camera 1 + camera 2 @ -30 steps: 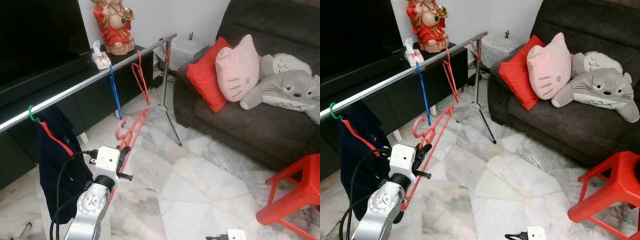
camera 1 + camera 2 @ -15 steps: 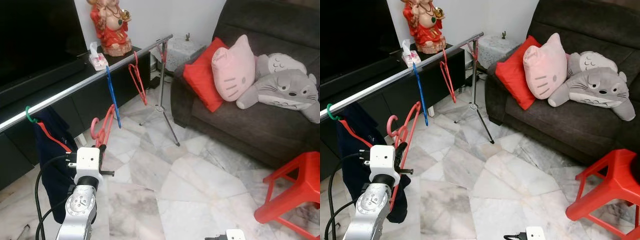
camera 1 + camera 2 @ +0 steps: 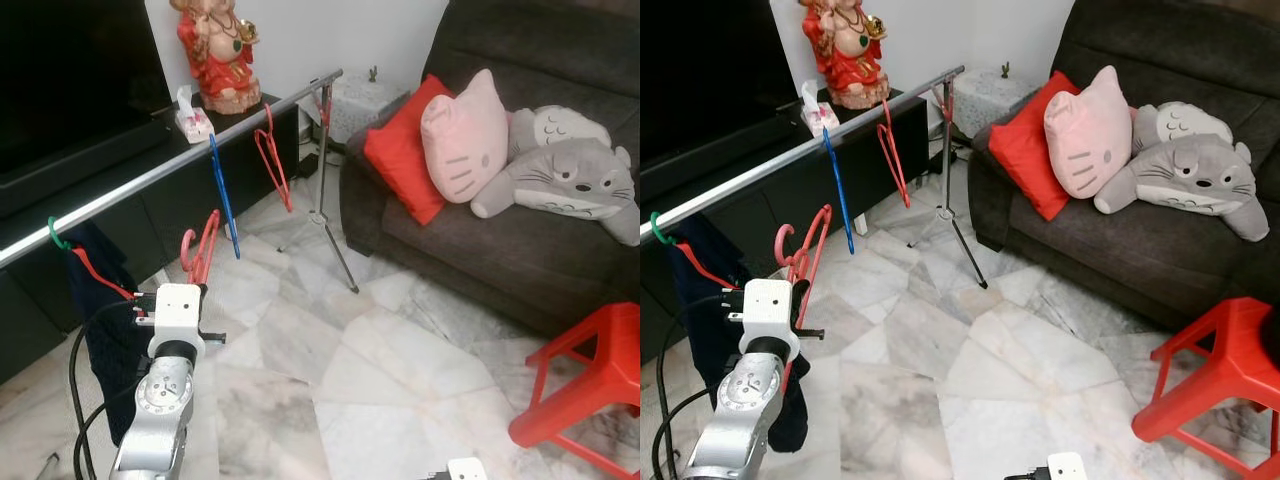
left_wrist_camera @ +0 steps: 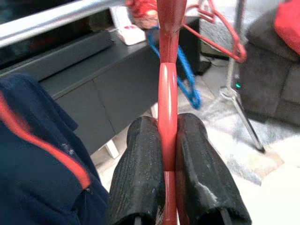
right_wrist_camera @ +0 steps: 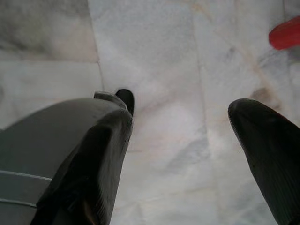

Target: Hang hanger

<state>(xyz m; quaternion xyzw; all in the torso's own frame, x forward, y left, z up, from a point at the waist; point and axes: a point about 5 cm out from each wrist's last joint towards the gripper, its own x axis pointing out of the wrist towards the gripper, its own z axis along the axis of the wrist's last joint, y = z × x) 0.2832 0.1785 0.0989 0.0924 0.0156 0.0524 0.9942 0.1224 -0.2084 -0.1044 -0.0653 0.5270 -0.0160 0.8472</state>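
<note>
A pink-red hanger [image 3: 203, 250] is held clamped between the two black fingers [image 4: 140, 173] of the left gripper [image 4: 167, 180], its hook raised but not yet over the silver rail [image 3: 190, 160]. Over the last second the hanger has been swung from a low slant across the floor to a near-upright pose, and carried leftward, past the blue hanger [image 3: 224, 195] toward the dark blue garment [image 3: 105, 310] hung at the rail's near left. The hook is judged to lie below and on the near side of the rail, so a further lift is needed. A red hanger [image 3: 273, 160] hangs farther along the rail. The right gripper [image 5: 183, 140] is seen spread wide above the marble floor [image 3: 400, 380], grasping nothing.
</note>
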